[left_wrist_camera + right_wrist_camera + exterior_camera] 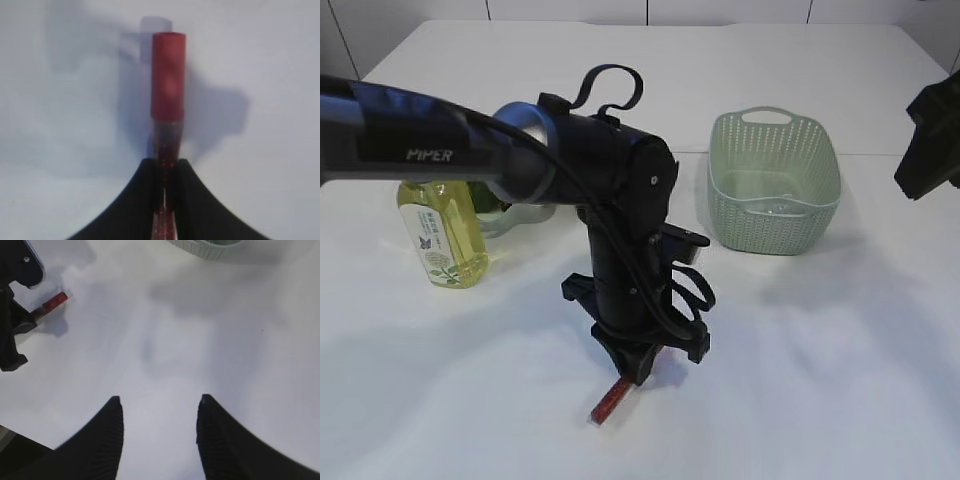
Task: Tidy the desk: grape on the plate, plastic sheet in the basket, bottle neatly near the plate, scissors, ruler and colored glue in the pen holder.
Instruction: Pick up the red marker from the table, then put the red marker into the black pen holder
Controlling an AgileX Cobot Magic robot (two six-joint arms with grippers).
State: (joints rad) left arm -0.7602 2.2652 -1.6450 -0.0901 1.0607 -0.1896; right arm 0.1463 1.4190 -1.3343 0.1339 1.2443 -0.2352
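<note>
— Although the left arm fills the middle of the exterior view, can you see what its hand (638,368) has?
— Yes. The left hand is closed tight on the glue tube (168,95); the wrist view shows both fingers (140,200) pinching the glittery clear part, red cap pointing away. From outside, only the red end pokes out below the hand, low over the table (840,380); whether it touches I cannot tell.
— And the right hand?
— The right hand (159,412) stands about half open over bare table, holding nothing. In the exterior view it is only a dark shape cut off at the right edge.
— What else is hard to make out?
— The bottle (444,238) of yellow liquid stands upright at the left, its top hidden behind the arm. Something green and grey just behind it is mostly covered, so I cannot name it. The green basket (775,185) sits at the back right; something pale lies inside, unclear. Black loops beside the arm's wrist are too tangled to identify.
</note>
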